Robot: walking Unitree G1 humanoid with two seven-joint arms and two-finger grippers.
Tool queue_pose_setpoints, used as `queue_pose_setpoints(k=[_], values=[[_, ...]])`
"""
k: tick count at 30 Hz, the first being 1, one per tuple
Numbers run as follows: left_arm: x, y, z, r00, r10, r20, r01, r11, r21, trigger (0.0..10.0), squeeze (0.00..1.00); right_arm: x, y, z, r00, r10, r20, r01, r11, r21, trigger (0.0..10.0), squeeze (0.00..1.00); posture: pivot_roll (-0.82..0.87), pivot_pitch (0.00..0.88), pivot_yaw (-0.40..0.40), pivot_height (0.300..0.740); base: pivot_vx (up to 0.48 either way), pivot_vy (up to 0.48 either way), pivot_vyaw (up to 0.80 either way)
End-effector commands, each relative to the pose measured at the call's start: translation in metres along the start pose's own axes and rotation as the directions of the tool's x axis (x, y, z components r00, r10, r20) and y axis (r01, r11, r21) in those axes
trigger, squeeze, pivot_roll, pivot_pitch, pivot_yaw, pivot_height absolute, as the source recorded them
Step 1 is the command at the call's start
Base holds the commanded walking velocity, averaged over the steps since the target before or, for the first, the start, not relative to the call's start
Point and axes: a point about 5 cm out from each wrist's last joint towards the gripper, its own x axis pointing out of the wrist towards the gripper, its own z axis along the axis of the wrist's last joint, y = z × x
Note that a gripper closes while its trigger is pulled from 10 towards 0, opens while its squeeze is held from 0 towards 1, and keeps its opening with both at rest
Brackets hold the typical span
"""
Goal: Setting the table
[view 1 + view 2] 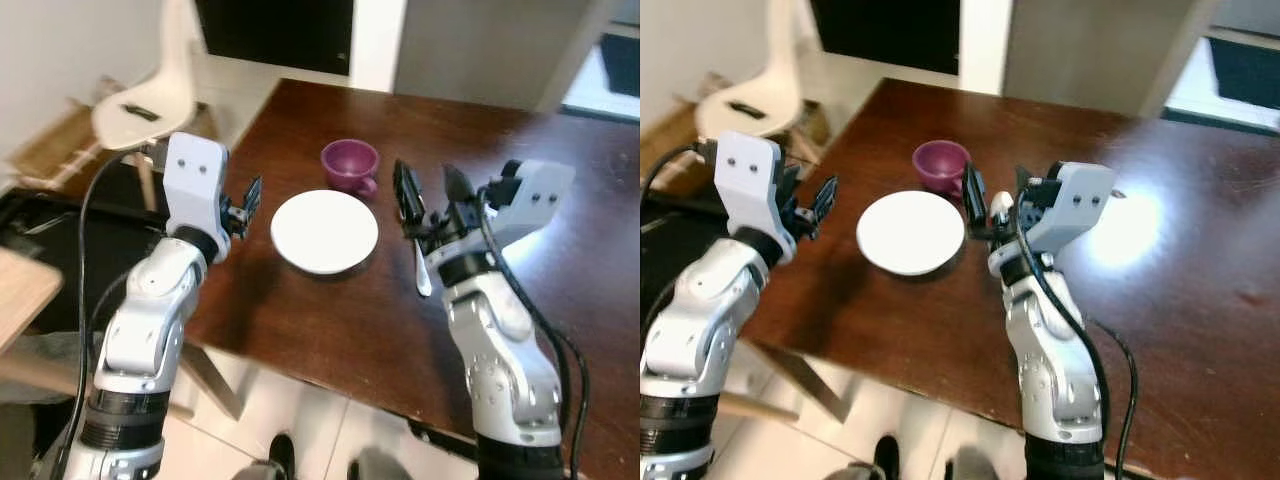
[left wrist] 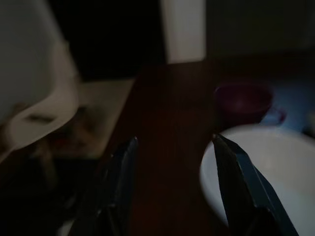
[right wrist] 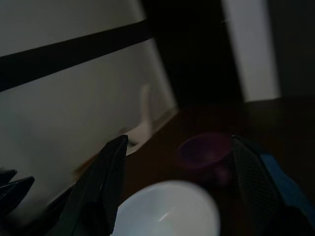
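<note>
Both grippers hovering wide-fingered, left beside plate, right over spoon; probably best straightening spoon parallel, near cup

White chair stands beside table's left edge; wooden crate on floor behind it.

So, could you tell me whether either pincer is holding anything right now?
Nothing is held. The left pincer and the right pincer are both open with nothing between their fingers, above the table beside the white plate.
</note>
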Motion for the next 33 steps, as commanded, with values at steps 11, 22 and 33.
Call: queue_pose_setpoints(k=[11, 22, 33], values=[[-0.0003, 0.0010, -0.0024, 1.000, 0.000, -0.010, 0.000, 1.000, 0.005, 10.0, 0.00, -0.0019, 0.0007, -0.0027, 1.000, -0.004, -0.004, 0.004, 1.000, 0.017, 10.0, 0.00, -0.12, 0.028, 0.094, 0.740, -0.480, 0.000, 0.00], [-0.0001, 0.0002, -0.0028, 1.000, -0.002, -0.013, 0.002, 1.000, 0.001, 10.0, 0.00, -0.0032, -0.0002, -0.0026, 1.000, -0.007, -0.004, 0.007, 1.000, 0.022, 10.0, 0.00, -0.13, 0.033, 0.097, 0.740, -0.398, 0.000, 0.00], [0.0018, -0.0014, -0.0019, 1.000, -0.003, -0.012, 0.003, 1.000, -0.004, 10.0, 0.00, -0.0038, -0.0016, -0.0031, 1.000, -0.016, -0.007, 0.016, 1.000, 0.024, 10.0, 0.00, -0.13, 0.033, 0.098, 0.740, 0.000, 0.000, 0.00]])
